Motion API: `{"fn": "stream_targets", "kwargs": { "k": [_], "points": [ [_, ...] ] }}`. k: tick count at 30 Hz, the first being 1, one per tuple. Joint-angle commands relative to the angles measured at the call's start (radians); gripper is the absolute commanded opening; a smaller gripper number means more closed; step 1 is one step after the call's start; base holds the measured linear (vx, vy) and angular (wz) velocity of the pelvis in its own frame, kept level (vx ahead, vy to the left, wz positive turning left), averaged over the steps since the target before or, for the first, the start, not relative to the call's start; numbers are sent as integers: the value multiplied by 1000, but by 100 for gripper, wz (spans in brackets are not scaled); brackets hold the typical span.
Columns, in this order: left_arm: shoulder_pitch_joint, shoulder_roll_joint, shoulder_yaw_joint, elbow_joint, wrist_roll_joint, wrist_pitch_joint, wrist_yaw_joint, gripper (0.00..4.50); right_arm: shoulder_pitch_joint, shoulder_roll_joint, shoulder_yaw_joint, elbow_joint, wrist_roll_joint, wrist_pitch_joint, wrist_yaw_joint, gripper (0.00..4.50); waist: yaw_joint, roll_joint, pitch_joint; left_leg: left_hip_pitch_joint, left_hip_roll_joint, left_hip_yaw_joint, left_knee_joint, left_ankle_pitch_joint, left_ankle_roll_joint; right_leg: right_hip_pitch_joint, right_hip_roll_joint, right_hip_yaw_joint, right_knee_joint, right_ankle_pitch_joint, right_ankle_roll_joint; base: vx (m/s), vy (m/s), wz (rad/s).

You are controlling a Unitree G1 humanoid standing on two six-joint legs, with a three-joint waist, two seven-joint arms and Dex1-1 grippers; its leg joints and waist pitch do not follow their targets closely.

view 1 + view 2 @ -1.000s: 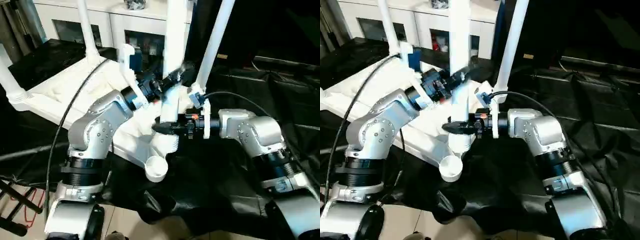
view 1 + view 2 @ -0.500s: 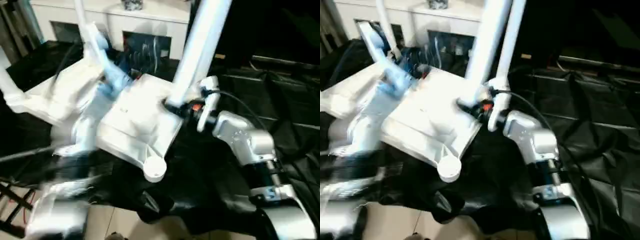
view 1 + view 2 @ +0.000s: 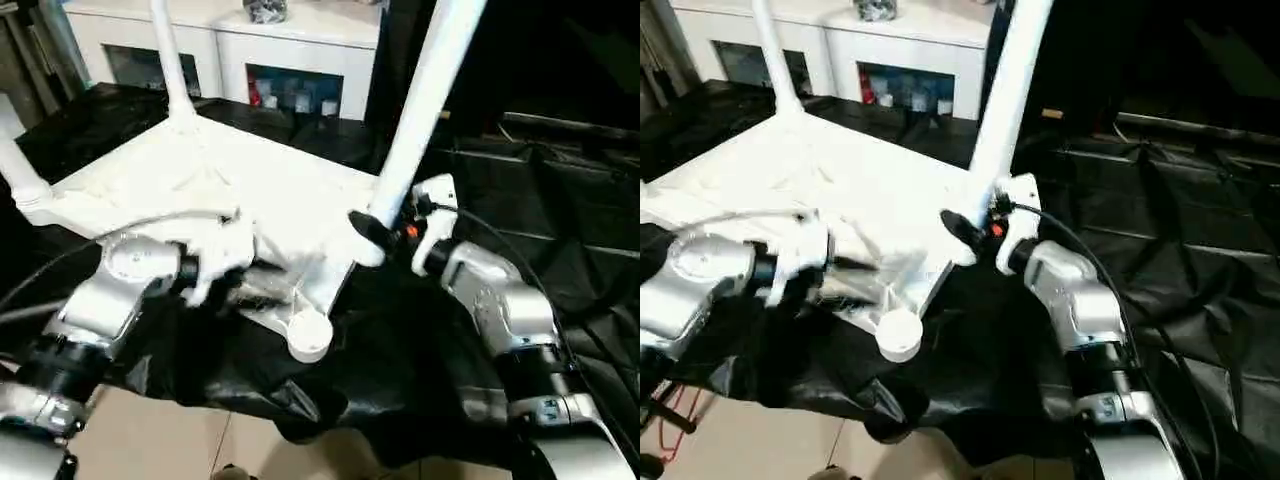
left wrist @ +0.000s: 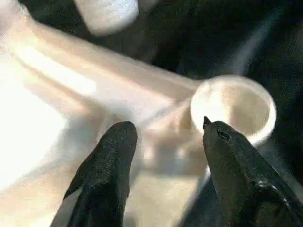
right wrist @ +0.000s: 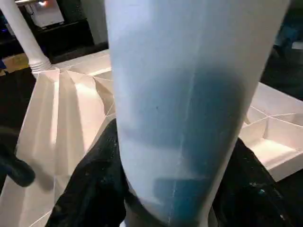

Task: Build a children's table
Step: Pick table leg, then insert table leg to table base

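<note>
Currently right gripper (image 3: 372, 232) clamps a leg (image 3: 425, 100) at tabletop's (image 3: 250, 200) 3 o'clock edge; left gripper (image 4: 165, 142) gapes empty beside the vacant socket (image 3: 309, 337) at 5 o'clock. Risk: tilted leg jams, or tabletop slides unbraced.

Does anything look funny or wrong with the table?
One thing: the leg in the right gripper leans sideways instead of standing straight, its foot by the tabletop's edge. The near corner socket is empty, with no leg in it yet.
</note>
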Motion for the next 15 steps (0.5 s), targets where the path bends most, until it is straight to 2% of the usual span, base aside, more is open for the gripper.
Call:
{"fn": "stream_targets", "kwargs": {
  "k": [1,2,3,5,6,9,11,12,13,14,15],
  "points": [
    [-28,11,-13,2,19,-21,-17,225,-6,-9,2,-15,-8,-11,-1,191,-5,23,-76,14,12,1,-80,-267,-55,55,-42,48,-66,-239,-176,0,0,0],
    [-38,24,-34,23,32,-39,-41,219,-4,-11,3,-17,-9,-10,1,191,-3,23,-76,15,12,2,-80,-264,-53,55,-42,48,-68,-232,-183,0,0,0],
    [-41,30,-47,31,38,-46,-57,188,-2,-13,6,-17,-9,-12,2,191,-4,25,-76,13,12,1,-79,-263,-52,56,-43,48,-65,-229,-186,0,0,0],
    [-44,40,-69,46,59,-70,-73,179,0,-16,9,-16,-11,-16,2,191,-4,22,-74,12,11,1,-80,-268,-52,56,-42,49,-69,-247,-180,0,0,0],
    [-49,38,-74,66,74,-95,-79,179,1,-16,9,-16,-12,-17,2,191,-5,23,-74,13,10,2,-80,-274,-53,55,-42,50,-70,-257,-178,0,0,0],
    [-69,18,-80,145,110,-161,-89,135,3,-16,9,-19,-14,-17,1,191,-4,24,-74,15,10,1,-80,-285,-58,54,-43,51,-71,-275,-173,0,0,0],
    [-73,14,-84,160,113,-170,-98,130,3,-15,8,-19,-15,-16,2,191,-4,23,-73,16,11,1,-82,-299,-59,52,-42,51,-73,-294,-170,0,0,0],
    [-74,13,-84,162,111,-169,-99,114,2,-16,7,-19,-15,-15,3,191,-3,25,-73,17,12,0,-82,-305,-61,52,-44,52,-72,-294,-175,0,0,0],
    [-77,12,-85,168,110,-172,-100,114,1,-17,7,-18,-15,-15,3,191,-3,23,-74,18,12,1,-81,-305,-60,51,-44,52,-73,-291,-177,0,0,0],
    [-80,10,-88,175,114,-175,-99,90,0,-17,7,-15,-14,-16,3,191,-4,22,-73,16,11,1,-81,-303,-58,52,-42,52,-71,-285,-181,0,0,0],
    [-81,10,-89,178,115,-177,-99,86,0,-18,7,-15,-14,-16,3,191,-3,22,-75,16,11,2,-80,-295,-57,53,-43,53,-70,-278,-181,0,0,0]
  ]
}}
